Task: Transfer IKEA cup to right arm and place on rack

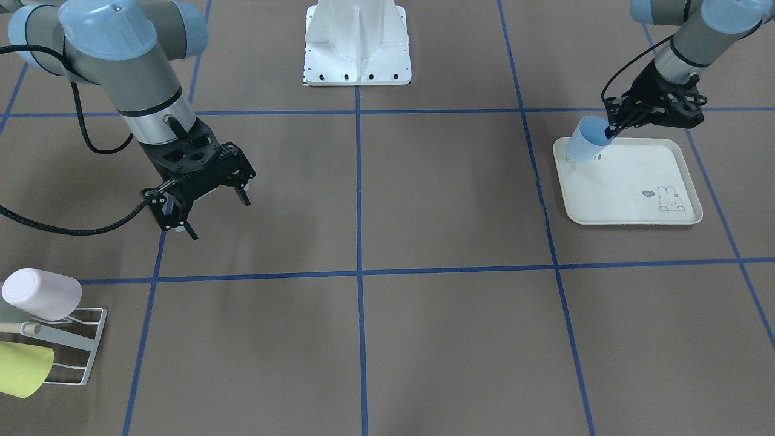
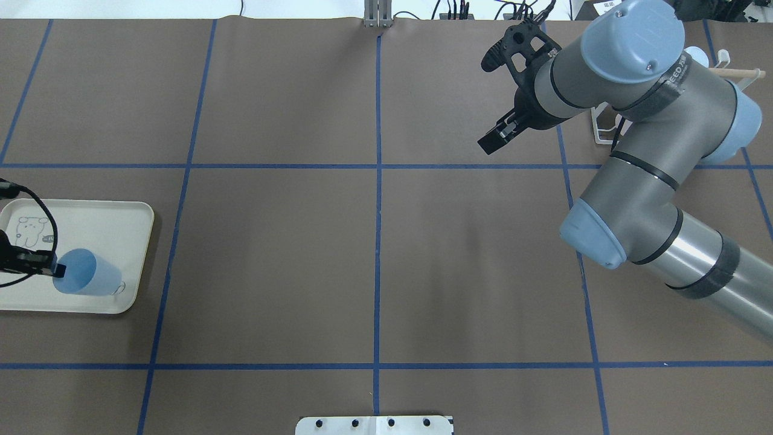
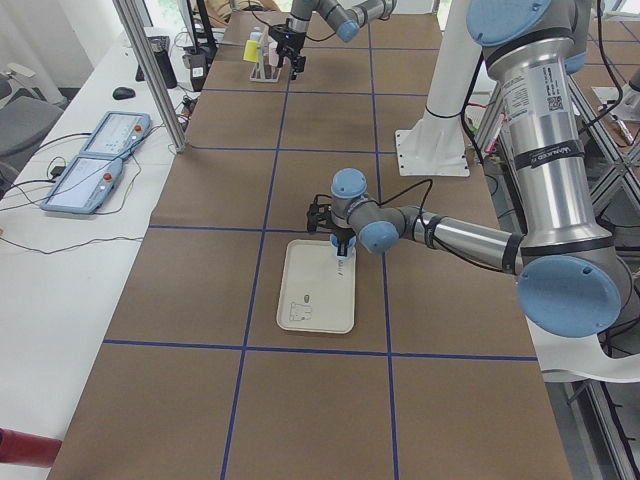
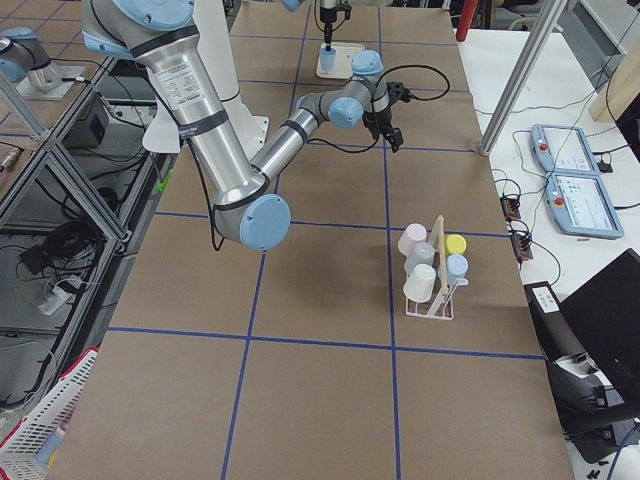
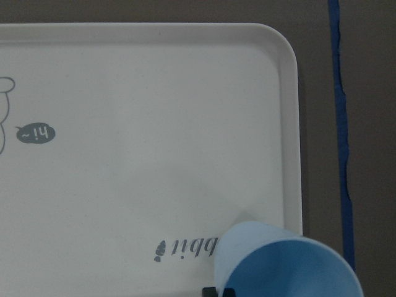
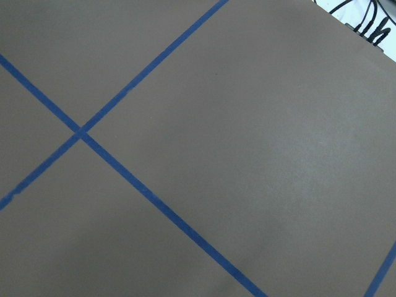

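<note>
The pale blue IKEA cup [image 1: 587, 140] hangs tilted over a corner of the cream rabbit tray [image 1: 629, 194]. My left gripper [image 1: 611, 128] is shut on its rim. The overhead view shows the same cup [image 2: 84, 281], left gripper [image 2: 55, 270] and tray [image 2: 90, 223]. The left wrist view shows the cup's open mouth [image 5: 284, 263] above the tray [image 5: 154, 124]. I cannot tell whether its base touches the tray. My right gripper [image 1: 212, 212] is open and empty, far from the cup, above the bare table. The white wire rack [image 1: 66, 345] with a wooden rod stands near it.
The rack holds a white cup [image 1: 42, 293] and a yellow-green cup [image 1: 21, 369]; the exterior right view shows several cups on the rack [image 4: 435, 275]. The white robot base [image 1: 357, 45] stands at the table's middle edge. Blue tape lines grid the brown table.
</note>
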Available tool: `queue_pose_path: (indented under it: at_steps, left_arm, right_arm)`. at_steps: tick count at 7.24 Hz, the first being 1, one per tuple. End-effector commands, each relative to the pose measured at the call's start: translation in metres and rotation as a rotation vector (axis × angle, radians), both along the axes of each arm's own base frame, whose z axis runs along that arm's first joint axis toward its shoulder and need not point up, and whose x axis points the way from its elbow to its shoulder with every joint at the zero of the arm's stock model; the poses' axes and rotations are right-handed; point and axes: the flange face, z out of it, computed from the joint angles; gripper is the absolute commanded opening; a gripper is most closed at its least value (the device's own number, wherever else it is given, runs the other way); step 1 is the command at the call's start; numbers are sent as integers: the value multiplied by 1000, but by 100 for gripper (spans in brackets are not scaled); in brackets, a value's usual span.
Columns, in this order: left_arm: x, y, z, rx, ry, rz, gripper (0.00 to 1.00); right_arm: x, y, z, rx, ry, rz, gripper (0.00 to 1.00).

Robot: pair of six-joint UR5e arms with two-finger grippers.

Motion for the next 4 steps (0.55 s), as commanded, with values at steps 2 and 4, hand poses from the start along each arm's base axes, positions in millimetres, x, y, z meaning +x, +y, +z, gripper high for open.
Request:
queue_pose_path:
  at_steps: [2,4]
  left_arm:
    - [-45,-56,-62,-74,147,-113,0]
    - [-25,-87,-131,-226,269,-237,0]
  right_arm:
    - [-18,0,-34,100,-51,14,100]
    - [-41,-10,-36,253,-206,20,99]
